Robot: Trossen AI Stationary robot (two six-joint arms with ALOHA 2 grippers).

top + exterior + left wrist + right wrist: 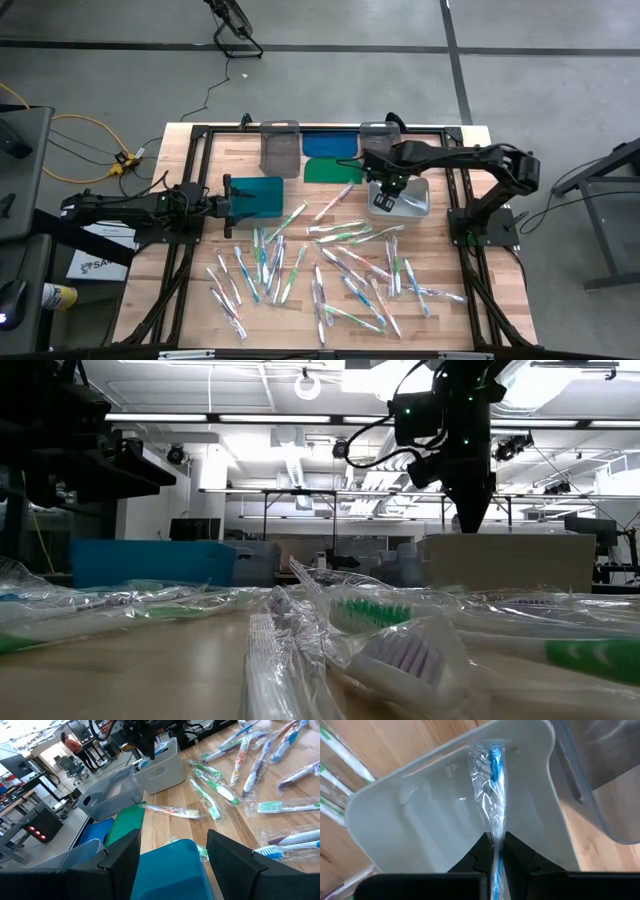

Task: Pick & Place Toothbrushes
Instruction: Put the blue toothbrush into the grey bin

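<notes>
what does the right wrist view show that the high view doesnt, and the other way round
Only the right wrist view shows the right tool pinching a wrapped blue toothbrush that hangs over the inside of the white bin.

Only the high view shows the whole spread of toothbrushes on the table, the teal bin at the left tool, and the blue and green lids.

Both show the white bin and wooden table.

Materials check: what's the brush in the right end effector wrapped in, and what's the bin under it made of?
Toothbrush wrapper: thin clear film, likely plastic; it crinkles and glints, with the blue brush showing through.
White bin: looks like moulded plastic, smooth and slightly glossy, with rounded corners and soft reflections.
</notes>
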